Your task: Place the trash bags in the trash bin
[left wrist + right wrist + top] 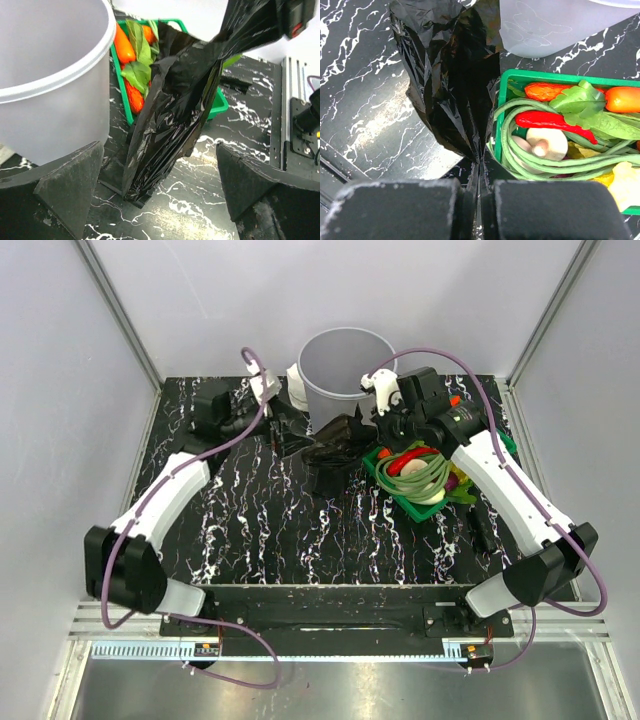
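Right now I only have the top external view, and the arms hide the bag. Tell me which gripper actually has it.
Observer: The right gripper has it. Its wrist camera shows the jaws shut on a pinched fold of the black trash bag.
Operator: Check the left one too.
Observer: The left gripper is wide open. The bag hangs ahead between its fingers, apparently touching neither.
Operator: Report where the bag's lower end is.
Observer: In the left wrist view it appears to hang above the marbled table, outside the trash bin and next to the green basket.
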You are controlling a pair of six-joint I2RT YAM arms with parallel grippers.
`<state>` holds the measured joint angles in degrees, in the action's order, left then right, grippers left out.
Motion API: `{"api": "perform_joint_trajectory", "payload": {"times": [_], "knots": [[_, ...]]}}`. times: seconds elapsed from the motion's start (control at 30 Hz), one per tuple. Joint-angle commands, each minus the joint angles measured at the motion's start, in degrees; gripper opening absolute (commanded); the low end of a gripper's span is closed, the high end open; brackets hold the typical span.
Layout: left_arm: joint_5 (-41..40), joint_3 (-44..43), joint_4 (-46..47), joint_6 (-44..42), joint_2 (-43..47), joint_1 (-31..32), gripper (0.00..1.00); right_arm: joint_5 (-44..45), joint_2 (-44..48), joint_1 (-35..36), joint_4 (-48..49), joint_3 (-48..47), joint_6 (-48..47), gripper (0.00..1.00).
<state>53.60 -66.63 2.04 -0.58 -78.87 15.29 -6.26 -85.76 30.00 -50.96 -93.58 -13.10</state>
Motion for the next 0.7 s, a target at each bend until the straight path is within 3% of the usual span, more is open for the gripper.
{"api": "perform_joint_trajectory", "payload": {"times": [0.0, 0.2, 0.37, 0.47, 0.6, 0.67], "knots": [[4.1, -3.5, -2.0, -8.4, -5.3, 2.8, 0.99, -4.2, 0.8, 0.1, -1.1, -3.3, -1.0, 0.0], [-2.4, -3.3, -4.2, -17.1, -8.3, 6.7, 0.99, -5.2, 1.4, 0.1, -1.7, -3.3, -1.6, 0.0], [-2.2, -5.3, -5.7, -18.9, -11.5, 6.7, 0.98, -5.4, 2.1, 0.1, -1.7, -2.3, -1.7, 0.0], [-1.7, -6.8, -9.1, -20.9, -13.6, 6.9, 0.73, -5.2, 2.6, 0.1, -1.7, -2.1, -1.9, 0.0], [-1.4, -8.6, -12.0, -21.1, -15.6, 6.8, 0.02, -4.7, 3.4, 0.1, -1.6, -1.6, -2.1, 0.0], [-1.9, -8.7, -12.2, -20.3, -15.1, 6.9, 0.0, -4.1, 3.8, 0.1, -1.6, -0.9, -2.4, 0.0]]}}
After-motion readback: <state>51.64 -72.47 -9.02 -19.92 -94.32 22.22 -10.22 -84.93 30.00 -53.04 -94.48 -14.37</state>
